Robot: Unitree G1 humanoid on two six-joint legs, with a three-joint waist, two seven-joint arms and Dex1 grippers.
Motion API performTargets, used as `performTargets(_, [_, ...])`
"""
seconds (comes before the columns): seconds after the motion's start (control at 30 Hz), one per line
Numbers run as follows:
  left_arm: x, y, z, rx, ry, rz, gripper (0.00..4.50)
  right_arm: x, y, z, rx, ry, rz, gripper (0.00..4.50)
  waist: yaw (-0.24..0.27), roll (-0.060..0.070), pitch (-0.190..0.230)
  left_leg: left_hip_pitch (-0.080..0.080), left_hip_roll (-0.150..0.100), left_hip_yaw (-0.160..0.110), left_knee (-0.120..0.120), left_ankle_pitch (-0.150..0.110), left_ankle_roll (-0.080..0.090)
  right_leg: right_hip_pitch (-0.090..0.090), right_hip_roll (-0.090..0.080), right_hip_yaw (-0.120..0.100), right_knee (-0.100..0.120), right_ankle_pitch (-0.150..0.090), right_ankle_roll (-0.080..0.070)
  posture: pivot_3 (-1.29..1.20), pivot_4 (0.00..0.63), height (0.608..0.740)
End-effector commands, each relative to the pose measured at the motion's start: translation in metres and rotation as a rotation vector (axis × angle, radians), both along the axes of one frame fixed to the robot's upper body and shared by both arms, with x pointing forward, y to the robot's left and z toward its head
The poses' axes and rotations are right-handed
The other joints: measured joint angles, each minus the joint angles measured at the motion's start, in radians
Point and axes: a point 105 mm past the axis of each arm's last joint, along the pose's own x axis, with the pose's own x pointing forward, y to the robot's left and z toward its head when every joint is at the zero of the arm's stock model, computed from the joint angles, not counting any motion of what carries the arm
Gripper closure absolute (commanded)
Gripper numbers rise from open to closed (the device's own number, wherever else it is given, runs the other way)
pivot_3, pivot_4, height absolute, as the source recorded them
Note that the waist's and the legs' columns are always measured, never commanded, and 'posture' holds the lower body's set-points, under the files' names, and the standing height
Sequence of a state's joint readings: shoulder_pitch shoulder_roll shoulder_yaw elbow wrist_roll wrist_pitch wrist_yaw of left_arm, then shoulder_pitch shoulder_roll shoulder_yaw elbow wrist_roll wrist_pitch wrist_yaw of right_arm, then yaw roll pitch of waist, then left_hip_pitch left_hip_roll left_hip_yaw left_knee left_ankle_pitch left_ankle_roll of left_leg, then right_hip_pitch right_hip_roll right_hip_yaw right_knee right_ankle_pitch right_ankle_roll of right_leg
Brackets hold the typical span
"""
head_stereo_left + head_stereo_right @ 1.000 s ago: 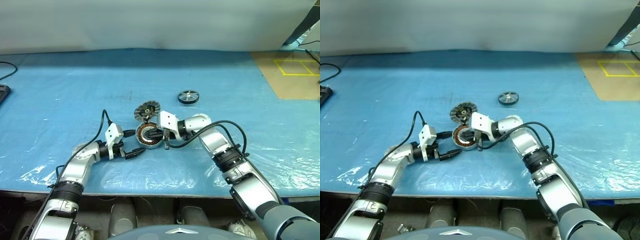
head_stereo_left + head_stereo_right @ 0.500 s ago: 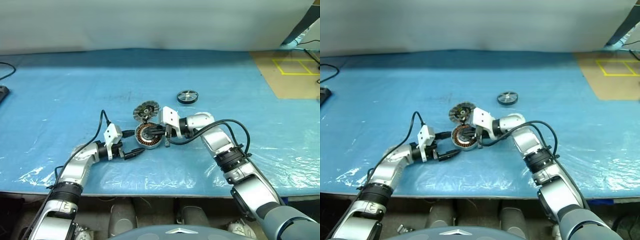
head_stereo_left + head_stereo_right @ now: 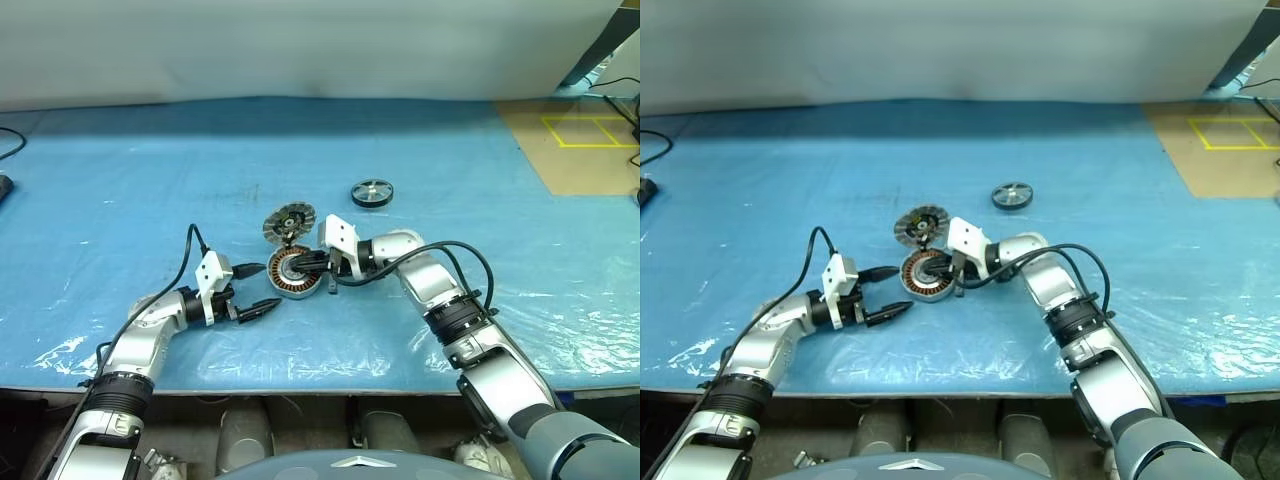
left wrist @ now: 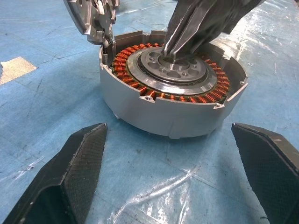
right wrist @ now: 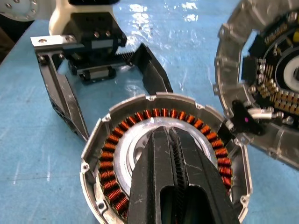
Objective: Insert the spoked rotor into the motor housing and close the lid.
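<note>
The motor housing (image 3: 293, 273) lies on the blue sheet, its copper windings (image 4: 140, 58) and metal hub (image 4: 175, 70) facing up. Its lid (image 3: 289, 222) stands tilted open at the far edge, fin pattern showing. My right gripper (image 3: 306, 266) is shut, and its tips sit at the hub's centre (image 5: 163, 135); contact is not certain. My left gripper (image 3: 260, 290) is open just left of the housing, with both fingers pointing towards it, apart from the wall. The spoked rotor (image 3: 372, 193) lies flat farther back to the right, untouched.
The blue plastic sheet (image 3: 120, 200) covers the table, wrinkled near the front edge. A tan board with yellow tape lines (image 3: 585, 135) sits at the far right. Black cables (image 3: 440, 255) loop along both arms.
The right gripper's shut tips stayed at the hub. The left gripper stays open beside the housing, and the view has shifted a little.
</note>
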State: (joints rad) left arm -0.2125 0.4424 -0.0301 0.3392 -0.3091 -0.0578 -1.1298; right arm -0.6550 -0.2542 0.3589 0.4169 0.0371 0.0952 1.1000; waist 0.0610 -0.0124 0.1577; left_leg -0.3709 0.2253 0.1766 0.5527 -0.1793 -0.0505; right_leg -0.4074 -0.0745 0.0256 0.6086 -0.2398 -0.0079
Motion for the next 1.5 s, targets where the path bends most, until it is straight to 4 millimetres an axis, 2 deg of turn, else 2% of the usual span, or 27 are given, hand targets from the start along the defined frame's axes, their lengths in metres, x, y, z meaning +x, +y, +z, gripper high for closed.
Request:
performTargets(0.03, [-0.004,0.007,-0.008,0.018,0.032,0.017,0.00,0.003,0.002,0.001,-0.028,-0.042,0.009,4.48,0.000,0.000,0.000,0.000,0.000,0.000,0.000,0.000,0.000,0.000,0.000,0.000,0.000,0.000,0.000,0.00,0.150,0.740])
performTargets(0.13, [-0.004,0.007,-0.008,0.019,0.031,0.019,0.00,0.002,-0.002,-0.011,-0.075,-0.048,0.012,4.48,-0.001,0.000,0.000,0.000,0.000,0.000,0.000,0.000,0.000,0.000,0.000,0.000,0.000,0.000,0.000,0.00,0.150,0.740])
performTargets(0.3, [-0.004,0.007,-0.009,0.021,0.032,0.021,0.00,0.001,-0.008,-0.015,-0.109,-0.065,0.020,4.48,0.000,0.000,0.000,0.001,0.000,0.000,0.000,0.000,0.000,0.001,0.000,0.000,0.000,0.000,0.000,0.00,0.150,0.740])
performTargets(0.53, [-0.003,0.007,-0.010,0.024,0.035,0.019,0.00,-0.002,-0.008,-0.001,-0.092,-0.102,0.048,4.48,0.006,0.000,0.000,0.001,0.000,0.000,0.000,0.000,0.000,0.001,0.000,0.000,0.000,0.000,0.000,0.00,0.150,0.740])
performTargets(0.73, [-0.003,0.007,-0.010,0.025,0.034,0.018,0.00,0.000,-0.008,0.002,-0.094,-0.132,0.042,4.48,0.006,0.000,0.000,0.001,0.000,0.000,0.000,0.000,0.000,0.001,0.000,0.000,0.000,0.000,0.000,0.00,0.150,0.740])
performTargets(1.0, [-0.003,0.006,-0.010,0.023,0.038,0.017,0.00,0.002,-0.002,0.036,0.045,-0.129,0.035,4.48,0.007,0.000,0.000,0.001,0.000,0.000,0.000,0.000,0.000,0.001,0.000,0.000,0.000,0.000,0.000,0.00,0.150,0.740])
performTargets(1.1, [-0.003,0.006,-0.010,0.022,0.038,0.016,0.00,-0.002,-0.004,0.040,0.055,-0.118,0.050,4.48,0.007,0.000,0.000,0.001,0.000,0.000,0.000,0.000,0.000,0.001,0.000,0.000,0.000,0.000,0.000,0.00,0.150,0.740])
performTargets(1.33, [-0.003,0.005,-0.010,0.021,0.037,0.015,0.00,-0.011,-0.007,0.025,0.004,-0.087,0.076,4.48,0.007,0.000,0.000,0.001,0.000,0.000,0.000,0.000,0.000,0.001,0.000,0.000,0.000,0.000,0.000,0.00,0.150,0.740])
performTargets(1.5, [-0.003,0.006,-0.010,0.023,0.037,0.017,0.00,-0.009,-0.005,0.015,-0.022,-0.081,0.061,4.48,0.007,0.000,0.000,0.001,0.000,0.000,0.000,0.000,0.000,0.001,0.000,0.000,0.000,0.000,0.000,0.00,0.150,0.740])
